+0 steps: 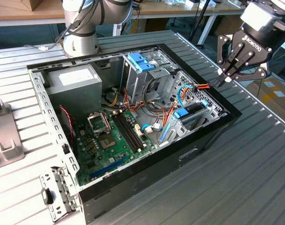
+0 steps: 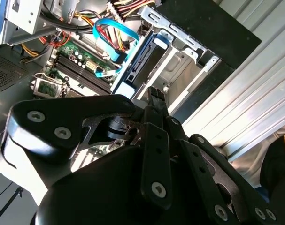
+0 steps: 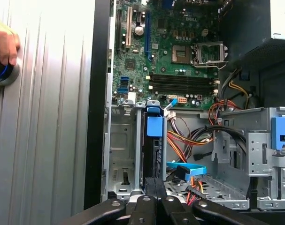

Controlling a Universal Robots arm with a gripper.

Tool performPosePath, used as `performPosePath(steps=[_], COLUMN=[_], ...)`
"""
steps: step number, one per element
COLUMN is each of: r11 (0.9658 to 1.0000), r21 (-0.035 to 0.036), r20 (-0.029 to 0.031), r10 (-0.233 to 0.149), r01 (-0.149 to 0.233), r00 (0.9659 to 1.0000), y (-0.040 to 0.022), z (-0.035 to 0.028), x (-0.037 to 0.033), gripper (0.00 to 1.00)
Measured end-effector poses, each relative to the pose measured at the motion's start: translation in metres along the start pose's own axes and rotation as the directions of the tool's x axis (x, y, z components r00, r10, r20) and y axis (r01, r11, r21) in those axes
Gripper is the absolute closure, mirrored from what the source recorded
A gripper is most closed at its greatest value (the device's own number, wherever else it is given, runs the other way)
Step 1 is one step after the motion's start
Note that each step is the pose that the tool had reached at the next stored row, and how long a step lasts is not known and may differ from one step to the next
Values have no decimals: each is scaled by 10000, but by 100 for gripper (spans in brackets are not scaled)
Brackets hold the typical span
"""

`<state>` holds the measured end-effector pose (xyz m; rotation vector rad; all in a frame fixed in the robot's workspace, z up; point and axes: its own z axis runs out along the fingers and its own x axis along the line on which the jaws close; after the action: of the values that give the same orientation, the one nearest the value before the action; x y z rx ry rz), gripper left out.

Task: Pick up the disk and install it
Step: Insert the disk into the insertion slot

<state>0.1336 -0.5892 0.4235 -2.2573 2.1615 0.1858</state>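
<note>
The robot's black, multi-link hand point(image 1: 224, 76) hangs above the edge of the open black computer case point(image 1: 180, 154) that lies on the exterior view's right, over the ribbed grey metal desk point(image 1: 255, 154). Its two fingers are pressed together with nothing between them, as both wrist views also show point(image 3: 154, 182) point(image 2: 154, 93). The flat, dark metal disk point(image 1: 191, 112) stands on edge inside the case. It is slid into one slot of a silver sheet-metal drive bay point(image 3: 121, 140) by that same wall, with a blue plastic piece on its end point(image 3: 153, 126). The neighbouring slot of the bay is bare metal. In the first wrist view the closed fingertips point at the near end of the disk, and whether they touch it cannot be told. In the exterior view the hand is clearly apart from it. A flat light-blue cable point(image 3: 187, 168) and orange and yellow wires run just beside the bay. Deeper in the case lie a green motherboard point(image 1: 114, 136), a grey box-shaped power supply point(image 1: 74, 82) and a metal cage with light-blue handles point(image 1: 142, 61). In the first wrist view a person's fingers point(image 3: 3, 44) rest on a round silver knob with a blue ring point(image 3: 2, 74) on the desk outside the case.
</note>
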Motion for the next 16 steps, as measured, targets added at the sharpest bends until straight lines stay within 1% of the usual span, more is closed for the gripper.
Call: performPosePath(steps=[2,9,10,14,16], r11=[10000,9999,9999,9999,9998], r21=[-6,-40,-50,-65,-79], r20=[-3,-19,-18,-21,-21], r10=[-19,-94,-112,-140,-162], r01=[19,94,112,140,162], r00=[10000,10000,9999,9999,9999], y=[-20,-132,-163,-211,-258], z=[8,37,48,62,75], x=[2,7,8,11,15], gripper=[89,89,89,89,89])
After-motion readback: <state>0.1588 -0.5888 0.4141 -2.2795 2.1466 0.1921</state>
